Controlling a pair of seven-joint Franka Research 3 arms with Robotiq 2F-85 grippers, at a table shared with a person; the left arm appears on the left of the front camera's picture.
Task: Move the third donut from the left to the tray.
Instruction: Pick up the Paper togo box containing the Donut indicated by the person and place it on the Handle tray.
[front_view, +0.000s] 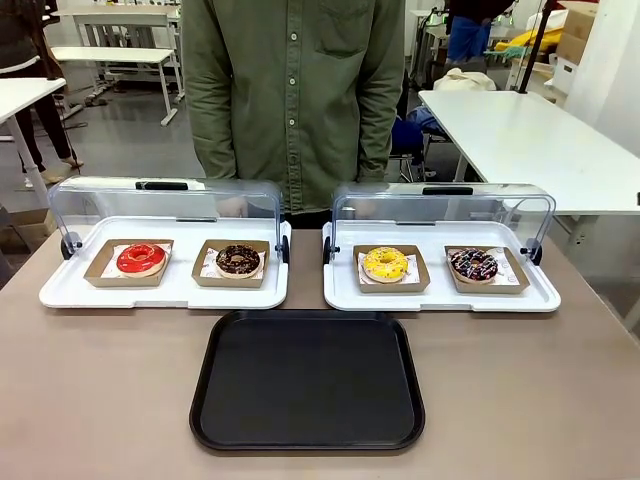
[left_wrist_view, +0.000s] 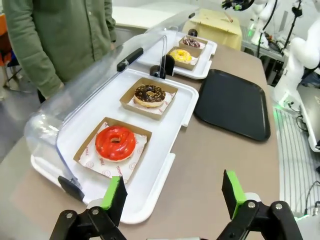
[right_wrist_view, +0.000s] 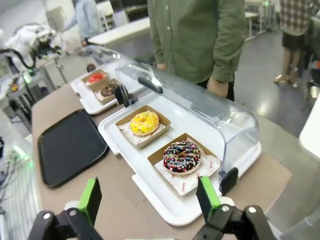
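The third donut (right_wrist_view: 144, 123) sits well beyond the right end effector (right_wrist_view: 149, 197).

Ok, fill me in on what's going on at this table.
Nothing is being handled yet. The yellow donut sits on its cardboard liner in the right-hand white tray, clear lid swung back. The black tray lies in front. The left gripper and right gripper both hang open above the table, touching nothing. A person stands at the far side.

yellow donut (front_view: 385, 264) on liner, black tray (front_view: 308, 380) in front
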